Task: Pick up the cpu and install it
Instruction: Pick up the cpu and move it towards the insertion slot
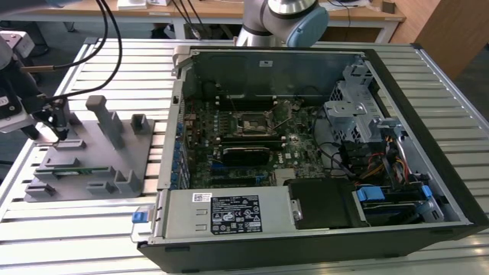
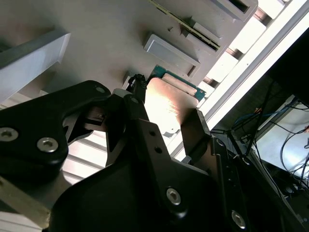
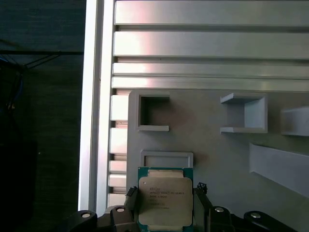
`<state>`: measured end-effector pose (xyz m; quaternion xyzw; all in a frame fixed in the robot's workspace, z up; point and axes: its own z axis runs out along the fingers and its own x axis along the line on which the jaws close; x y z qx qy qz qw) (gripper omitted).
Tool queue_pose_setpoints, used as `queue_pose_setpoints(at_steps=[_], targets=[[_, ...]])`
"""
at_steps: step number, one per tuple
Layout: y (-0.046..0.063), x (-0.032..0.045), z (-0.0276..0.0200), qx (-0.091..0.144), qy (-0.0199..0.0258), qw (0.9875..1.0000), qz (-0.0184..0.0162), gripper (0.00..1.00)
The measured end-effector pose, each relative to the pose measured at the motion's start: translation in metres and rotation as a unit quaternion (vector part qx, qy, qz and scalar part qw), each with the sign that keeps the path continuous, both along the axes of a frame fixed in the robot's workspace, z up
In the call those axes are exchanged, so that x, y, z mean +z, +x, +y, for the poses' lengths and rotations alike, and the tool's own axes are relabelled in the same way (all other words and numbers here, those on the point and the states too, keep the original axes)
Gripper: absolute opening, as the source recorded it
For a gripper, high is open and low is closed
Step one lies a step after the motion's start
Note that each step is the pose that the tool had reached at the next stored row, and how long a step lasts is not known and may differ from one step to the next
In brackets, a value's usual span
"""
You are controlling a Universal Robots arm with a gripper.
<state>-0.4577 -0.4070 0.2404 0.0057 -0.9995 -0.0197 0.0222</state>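
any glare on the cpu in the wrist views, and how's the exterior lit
In the second wrist view warm glare washes out the cpu; in the first wrist view it is evenly lit; in the exterior view the light is even, shadows soft.

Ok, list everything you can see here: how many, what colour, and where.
cpu: one, silvery top with green rim, at the gripper, over the tray
tray: one, grey, on the table at the exterior view's left of the computer case
memory stick: one, green, lying in the tray
computer case: one, black, open, on the table
table: one, silver, slatted
arm: one, silver and blue, behind the case
gripper: one, black, over the tray, at the cpu
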Motion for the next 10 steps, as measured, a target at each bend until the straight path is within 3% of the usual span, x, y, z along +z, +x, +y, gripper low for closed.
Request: queue_pose_setpoints(at_steps=[10], targets=[[0.0, 0.0021, 0.0001, 0.0, -0.0003, 1.0, -0.0001, 0.54]])
